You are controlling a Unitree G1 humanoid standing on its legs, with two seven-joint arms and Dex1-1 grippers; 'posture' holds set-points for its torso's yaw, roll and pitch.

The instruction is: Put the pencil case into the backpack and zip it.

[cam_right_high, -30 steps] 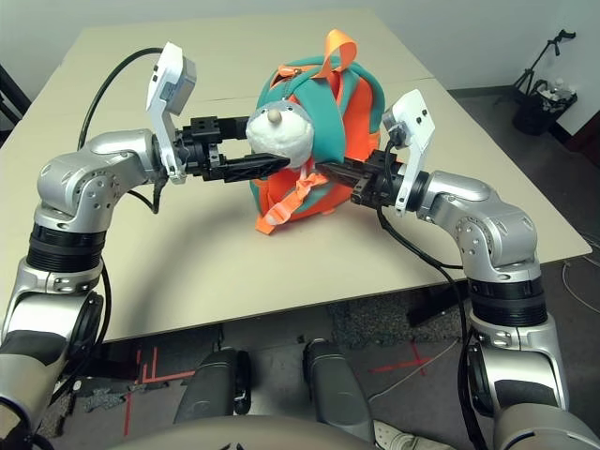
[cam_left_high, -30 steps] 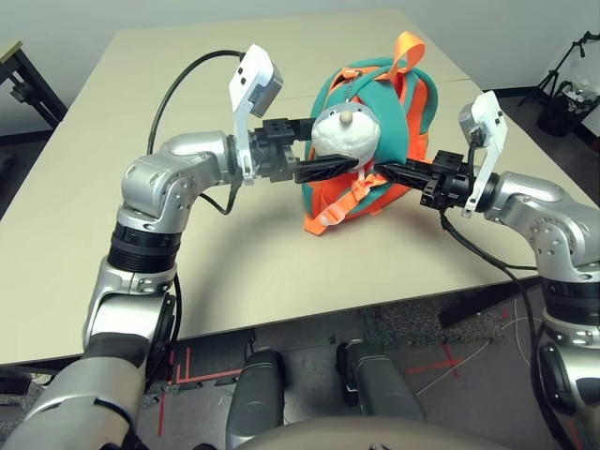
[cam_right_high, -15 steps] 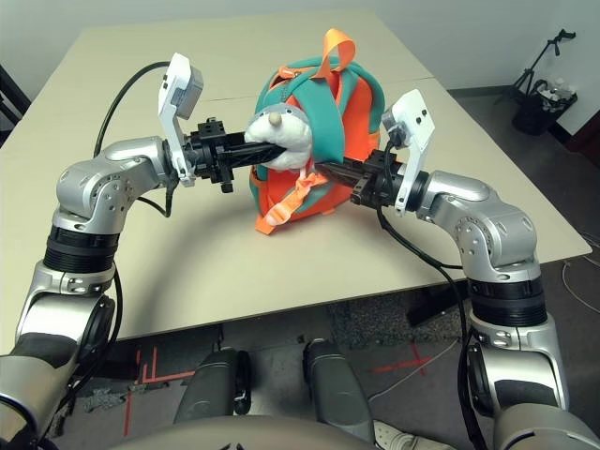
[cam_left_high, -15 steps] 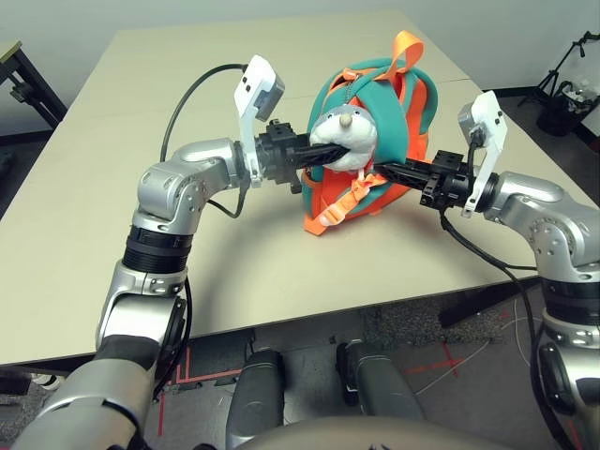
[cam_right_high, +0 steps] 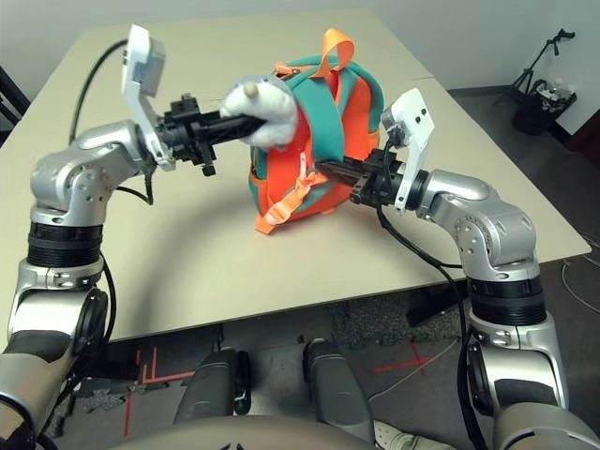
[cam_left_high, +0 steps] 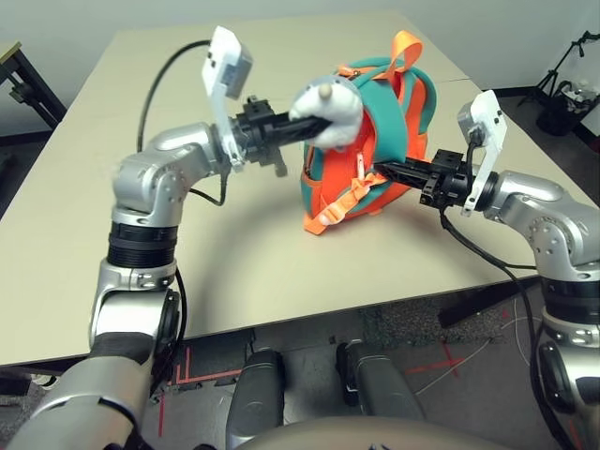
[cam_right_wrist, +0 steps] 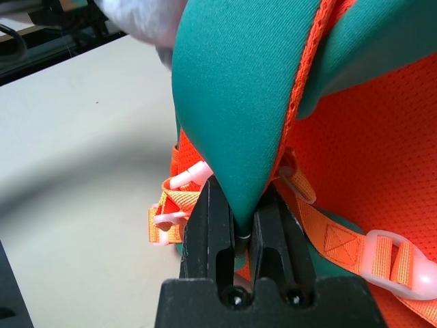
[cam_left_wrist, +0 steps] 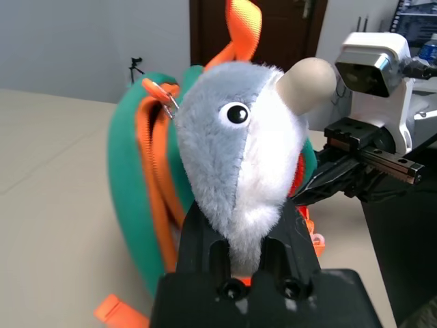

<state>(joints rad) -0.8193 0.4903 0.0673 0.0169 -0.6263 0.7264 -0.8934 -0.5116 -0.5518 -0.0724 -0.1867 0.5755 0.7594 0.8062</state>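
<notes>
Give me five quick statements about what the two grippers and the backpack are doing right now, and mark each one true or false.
1. The left gripper is clamped on the plush animal head. True.
2. The right gripper hangs open, clear of the backpack. False: it is shut on a teal fold of the backpack.
3. The backpack lies flat on the table. False: it stands upright, its orange loop at the top.
4. The plush animal head is grey and white with a tan nose. True.
5. The pencil case lies on the table beside the backpack. False: nothing lies on the table beside the backpack.
</notes>
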